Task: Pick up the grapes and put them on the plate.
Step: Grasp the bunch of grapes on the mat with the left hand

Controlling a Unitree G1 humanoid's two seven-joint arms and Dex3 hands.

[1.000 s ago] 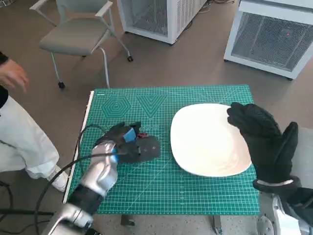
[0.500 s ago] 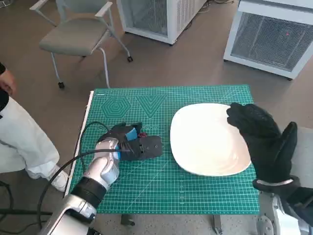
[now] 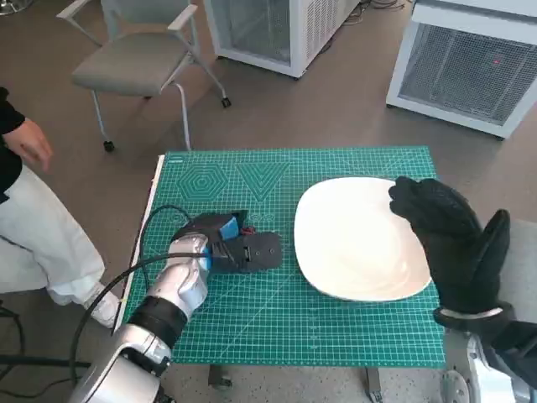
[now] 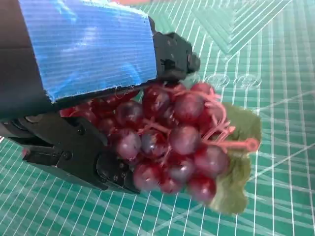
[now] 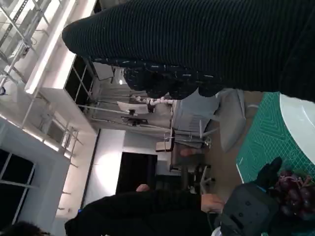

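We see the grapes [image 4: 172, 142] tucked under our left hand [image 3: 220, 243], on the green mat [image 3: 277, 327] beside the plate [image 3: 352, 243]. The fingers [image 4: 83, 157] wrap the bunch, gripping it. Our right hand [image 3: 449, 239] hovers spread above the plate's edge, holding nothing.

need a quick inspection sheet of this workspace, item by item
surface: green cutting mat covering the small table, gridlines showing.
job's things: grapes, a dark red bunch with a green leaf, held in the left hand over the mat; white plate on the mat's right half, nothing on it.
clutter: nothing seen.
hands: left hand grips the grapes, short of the plate's near rim; right hand holds nothing, over the plate's right edge.
cables: black cable looping from the left forearm past the mat's left edge.
surroundings: grey chair, two white mesh-fronted cabinets, a person standing at the left.
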